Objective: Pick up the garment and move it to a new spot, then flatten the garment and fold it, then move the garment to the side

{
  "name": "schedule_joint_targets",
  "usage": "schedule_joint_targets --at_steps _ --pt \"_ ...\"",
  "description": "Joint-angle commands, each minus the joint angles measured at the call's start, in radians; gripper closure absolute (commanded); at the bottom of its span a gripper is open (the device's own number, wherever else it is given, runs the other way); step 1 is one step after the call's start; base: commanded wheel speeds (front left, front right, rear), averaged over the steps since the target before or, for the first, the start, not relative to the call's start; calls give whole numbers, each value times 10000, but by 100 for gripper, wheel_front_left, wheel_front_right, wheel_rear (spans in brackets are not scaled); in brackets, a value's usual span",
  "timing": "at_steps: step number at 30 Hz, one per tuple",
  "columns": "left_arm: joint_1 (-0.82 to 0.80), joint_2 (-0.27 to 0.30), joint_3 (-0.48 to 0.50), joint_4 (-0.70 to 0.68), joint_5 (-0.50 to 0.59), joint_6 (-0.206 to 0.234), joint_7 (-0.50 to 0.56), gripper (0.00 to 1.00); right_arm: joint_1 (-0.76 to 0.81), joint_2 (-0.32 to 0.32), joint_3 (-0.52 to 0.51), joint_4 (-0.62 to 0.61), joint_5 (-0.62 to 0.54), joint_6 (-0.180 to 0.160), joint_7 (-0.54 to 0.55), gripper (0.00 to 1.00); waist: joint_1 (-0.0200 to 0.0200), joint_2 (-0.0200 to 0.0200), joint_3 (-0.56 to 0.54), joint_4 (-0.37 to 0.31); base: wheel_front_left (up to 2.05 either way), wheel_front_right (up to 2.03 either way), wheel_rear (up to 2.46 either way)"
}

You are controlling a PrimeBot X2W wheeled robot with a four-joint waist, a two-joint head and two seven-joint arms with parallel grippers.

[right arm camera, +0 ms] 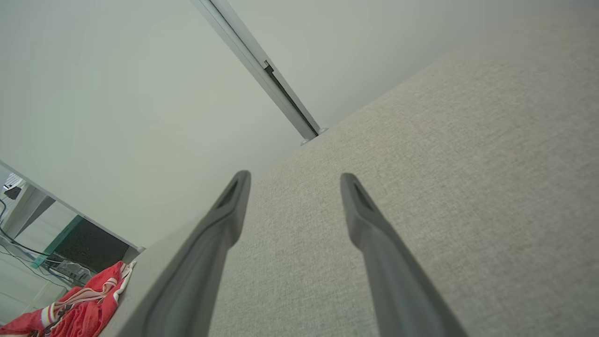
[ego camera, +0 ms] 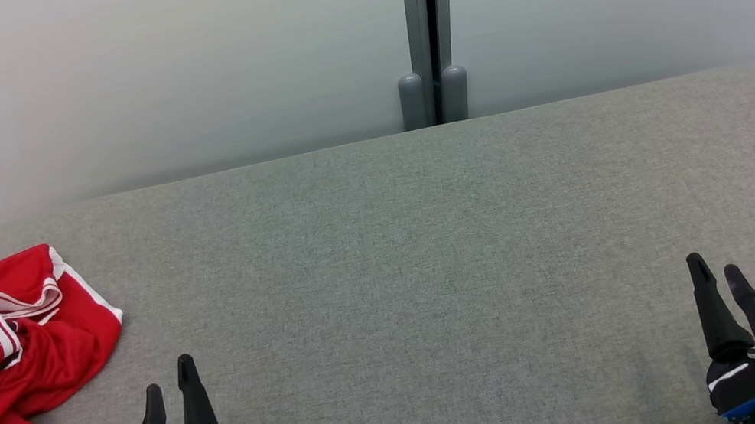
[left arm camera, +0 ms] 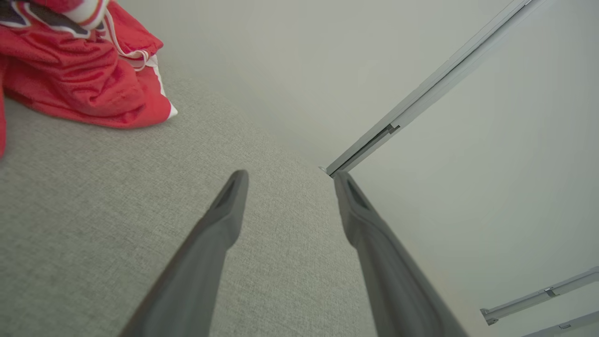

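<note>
Both hands hang wide and empty over the bench's (ego camera: 431, 249) near edge: left hand (ego camera: 167, 373), right hand (ego camera: 713, 263). The crumpled red jersey (ego camera: 20, 345) lies at the left end; a shallow, one-layer pinch could drag it off that edge.

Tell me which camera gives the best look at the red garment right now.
Head view. The garment lies crumpled at the left end of the grey surface, most of it visible, though the frame's edge cuts it. Left wrist view catches part of the garment in its upper left corner; right wrist view, the garment small and far.
</note>
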Motion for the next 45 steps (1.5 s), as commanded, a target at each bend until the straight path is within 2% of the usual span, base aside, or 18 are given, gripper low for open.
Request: schedule_joint_targets --at_steps 1,24,45 --pt "-11 71 -56 -93 362 57 -116 0 -31 -69 -9 -145 -383 15 -133 0 0 0 -3 1 0 0 0" --pt "66 165 -503 220 3461 381 -704 0 51 -83 -9 106 -3058 20 -716 0 0 0 -103 129 0 0 0" --pt "128 160 -669 599 5172 444 -1150 0 110 -94 -44 409 -4842 24 -1097 0 0 0 -171 208 0 0 0"
